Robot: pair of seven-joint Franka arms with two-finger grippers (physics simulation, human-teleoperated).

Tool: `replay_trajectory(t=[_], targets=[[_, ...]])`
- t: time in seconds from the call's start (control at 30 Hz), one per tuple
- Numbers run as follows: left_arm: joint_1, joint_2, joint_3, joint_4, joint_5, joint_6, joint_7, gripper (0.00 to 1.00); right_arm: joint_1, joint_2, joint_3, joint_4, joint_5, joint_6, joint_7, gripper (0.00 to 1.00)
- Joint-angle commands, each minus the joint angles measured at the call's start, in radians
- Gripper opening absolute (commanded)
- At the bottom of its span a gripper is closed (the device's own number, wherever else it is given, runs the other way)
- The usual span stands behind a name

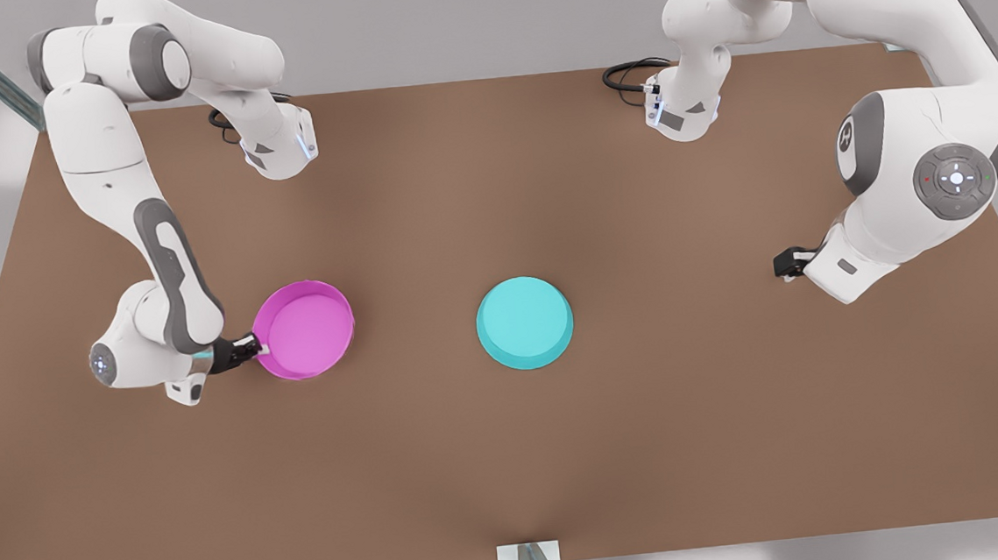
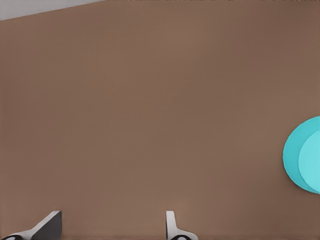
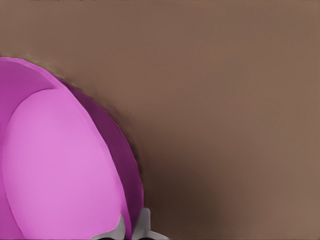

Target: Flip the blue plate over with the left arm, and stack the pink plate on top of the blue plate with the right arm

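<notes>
Right gripper (image 1: 260, 348) fingers clamping the pink plate (image 1: 305, 329) rim; blue plate (image 1: 525, 322) lying upside down mid-counter (image 1: 511, 455); left gripper (image 1: 784, 264) waiting well apart, fingers standing apart.

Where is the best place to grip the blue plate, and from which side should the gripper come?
Probably the blue plate at its flared bottom edge, facing the open left gripper on the front view's right. It lies upside down, flat on the table, so only that edge offers a thin lip.
</notes>
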Motion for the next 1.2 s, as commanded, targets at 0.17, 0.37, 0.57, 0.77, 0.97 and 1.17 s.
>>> replay_trajectory(t=[0.17, 0.37, 0.57, 0.77, 0.97, 1.17], targets=[[0.0, 0.0, 0.0, 0.0, 0.0, 0.0, 0.0, 1.0, 0.073, -0.067, 0.082, 0.0, 0.009, -0.008, 0.106, 0.21], [0.002, 0.001, 0.005, 0.0, 0.0, 0.002, 0.003, 1.0, 0.341, -0.076, 0.093, 0.039, 0.066, 0.075, 0.374, 0.21], [0.005, 0.004, 0.005, 0.002, 0.0, 0.005, 0.009, 1.0, 0.524, -0.017, 0.093, 0.124, 0.098, 0.181, 0.667, 0.21], [0.006, 0.011, 0.006, 0.002, 0.002, 0.014, 0.009, 1.0, 0.639, 0.026, 0.093, 0.169, 0.101, 0.261, 0.813, 0.21], [0.006, 0.015, 0.014, 0.002, 0.0, 0.015, 0.011, 1.0, 0.674, 0.056, 0.093, 0.172, 0.103, 0.307, 0.847, 0.21], [0.005, 0.014, 0.014, 0.002, 0.0, 0.014, 0.008, 1.0, 0.674, 0.065, 0.091, 0.189, 0.104, 0.307, 0.847, 0.87]])
